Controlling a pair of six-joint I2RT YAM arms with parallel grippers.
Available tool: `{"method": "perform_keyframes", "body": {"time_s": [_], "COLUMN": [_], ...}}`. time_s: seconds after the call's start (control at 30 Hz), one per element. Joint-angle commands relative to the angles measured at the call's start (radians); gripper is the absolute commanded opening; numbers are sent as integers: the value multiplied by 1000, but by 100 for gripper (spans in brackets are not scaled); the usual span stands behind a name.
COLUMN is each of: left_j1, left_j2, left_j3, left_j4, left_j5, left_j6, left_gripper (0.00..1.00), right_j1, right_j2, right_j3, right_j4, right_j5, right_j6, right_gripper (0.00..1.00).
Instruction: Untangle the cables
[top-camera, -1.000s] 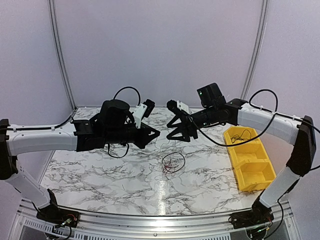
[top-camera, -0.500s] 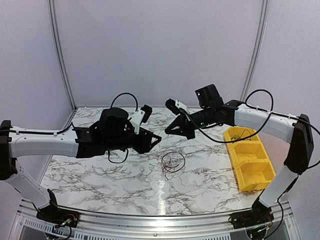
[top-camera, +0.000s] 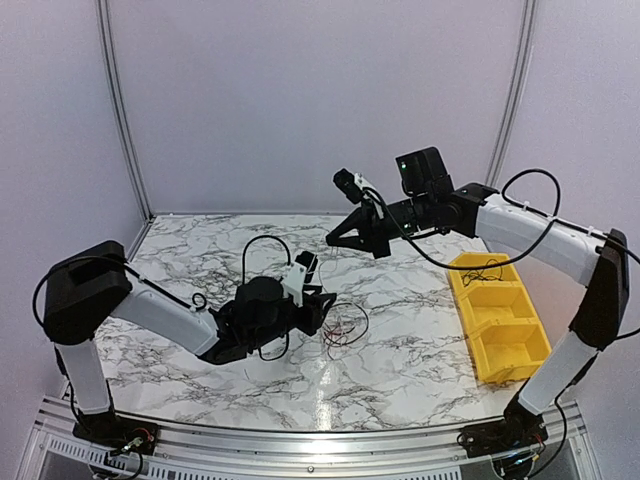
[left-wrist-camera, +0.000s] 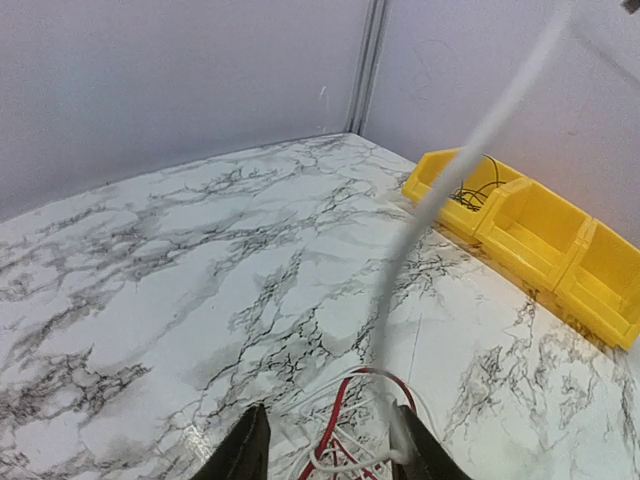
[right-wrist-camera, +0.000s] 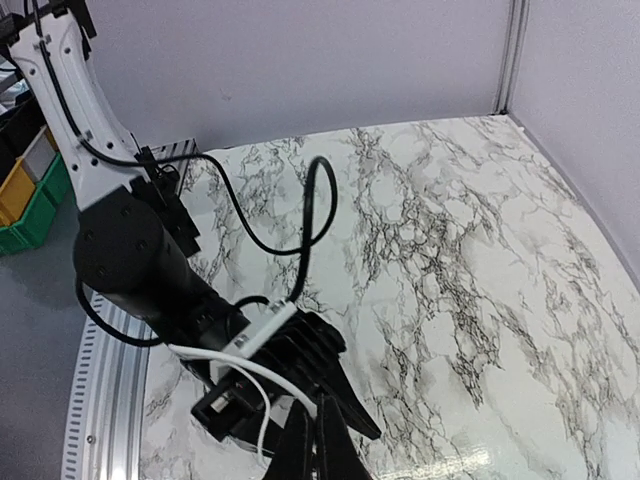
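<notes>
My left hand (top-camera: 316, 305) sits low over the marble tabletop (top-camera: 420, 330), well to the left of the yellow bin (top-camera: 512, 345), its fingers partly apart and closed on nothing. In my left wrist view only the fingertips show, the rest cut off by the lower edge. The cables (top-camera: 342, 326) lie as a small tangle of red, white and black loops on the bin side of that hand, between its fingers and well short of the bin. From the tangle a white cable (left-wrist-camera: 499, 112) rises toward my right hand (top-camera: 333, 240), which is raised above the tabletop, up and to the left of the bin's far end, its fingers pinched shut on that strand. The bin has three compartments in a row. The far one holds a few thin black wires (top-camera: 487, 270), and I cannot count them. The near compartment is cut by the frame edge in my left wrist view. The white cable is blurred there and too thin to follow from above. In my right wrist view my left arm covers the tangle.
</notes>
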Motion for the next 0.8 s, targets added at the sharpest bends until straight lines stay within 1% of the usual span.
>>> {"method": "perform_keyframes", "body": {"time_s": [0.0,0.1,0.17,0.3,0.43,0.6,0.77], "left_j1": [4,4,4,2,2,2,2], "left_j2": [116,194,240,303,346,378,387], "left_j3": [74,103,123,150,167,172,153], "left_j4": [225,279,295,308,314,313,313], "left_j5": [-52,-23,-6,7,13,7,-14], "left_j6": [14,-6,-25,-66,-90,-108,-115], "left_gripper": [30,14,11,11,11,11,11], "right_j1": [2,3,3,-5,-24,-46,-107], "right_j2": [-48,-57,-59,-66,-82,-123,-150], "right_j3": [74,116,156,287,403,480,542], "right_j4": [-38,-53,-69,-121,-133,-131,-114], "right_j5": [-62,-77,-85,-101,-149,-181,-212], "right_j6": [30,33,31,22,48,59,85], "right_gripper": [0,0,0,0,0,0,0]}}
